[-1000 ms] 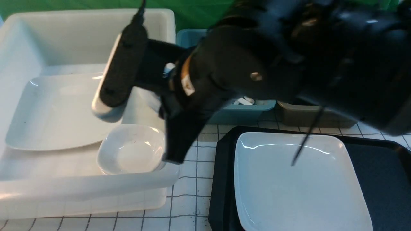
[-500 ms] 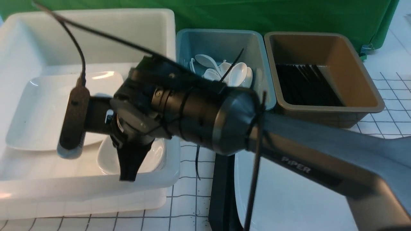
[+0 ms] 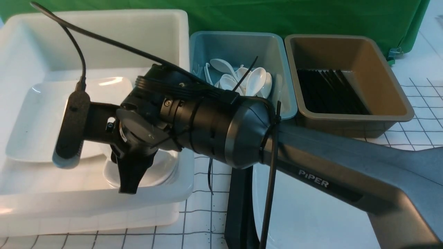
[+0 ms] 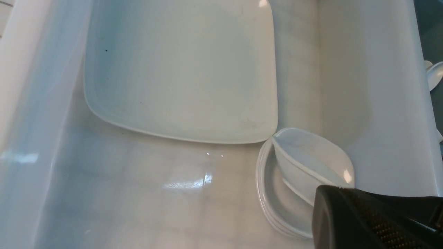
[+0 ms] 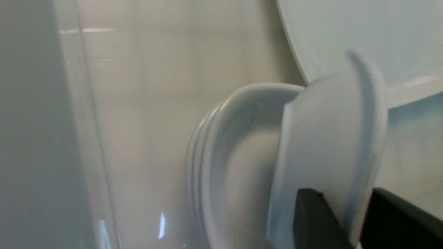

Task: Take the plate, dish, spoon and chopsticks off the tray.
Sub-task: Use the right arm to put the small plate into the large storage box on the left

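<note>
Letting go of a tilted dish (image 5: 328, 138) above stacked dishes (image 5: 221, 148) is the right hand (image 5: 351, 224), its arm (image 3: 346, 166) marked "PiPER".

The small white rounded-square dish (image 5: 328, 138) stands tilted on its edge. Its wall is between the two black fingers of the right gripper (image 5: 344, 204). It is over a stack of similar small dishes (image 4: 273, 197), in the near right corner of the big white tub (image 3: 104, 204) at the left. The large glossy white plate (image 3: 304, 224) lies flat on the black plastic tray (image 3: 238, 207) at the near right, only partly in sight. White glossy soup spoons (image 3: 258, 81) lie heaped in the teal bin (image 3: 238, 45), far centre. Thin black chopsticks (image 3: 328, 91) lie side by side in the brown tub (image 3: 380, 69), far right.
</note>
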Action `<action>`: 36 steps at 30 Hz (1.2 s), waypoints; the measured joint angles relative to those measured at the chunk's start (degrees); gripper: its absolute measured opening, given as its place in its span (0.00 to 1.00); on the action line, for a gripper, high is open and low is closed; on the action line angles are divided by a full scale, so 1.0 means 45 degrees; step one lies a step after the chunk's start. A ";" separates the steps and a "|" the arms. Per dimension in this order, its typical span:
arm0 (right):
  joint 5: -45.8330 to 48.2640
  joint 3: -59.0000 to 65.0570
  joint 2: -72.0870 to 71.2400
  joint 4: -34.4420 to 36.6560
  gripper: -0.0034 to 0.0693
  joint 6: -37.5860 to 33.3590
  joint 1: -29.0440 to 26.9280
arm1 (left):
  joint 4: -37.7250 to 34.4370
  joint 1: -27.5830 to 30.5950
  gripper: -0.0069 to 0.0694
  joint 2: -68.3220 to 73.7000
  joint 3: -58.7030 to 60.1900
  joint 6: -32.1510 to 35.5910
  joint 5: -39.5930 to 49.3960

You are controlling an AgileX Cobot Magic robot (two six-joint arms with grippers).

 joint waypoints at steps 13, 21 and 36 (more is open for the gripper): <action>0.0216 0.0000 -0.0087 -0.0041 0.40 -0.0014 0.0000 | 0.0000 0.0000 0.10 0.0000 0.0000 0.0023 0.0000; 0.0793 0.0014 -0.0331 -0.0133 0.49 -0.0037 0.0000 | 0.0000 0.0000 0.10 0.0000 0.0000 0.0021 0.0000; 0.1618 0.0014 -0.1816 -0.0269 0.60 -0.0037 0.0000 | 0.0000 0.0000 0.10 0.0000 0.0000 0.0036 -0.0012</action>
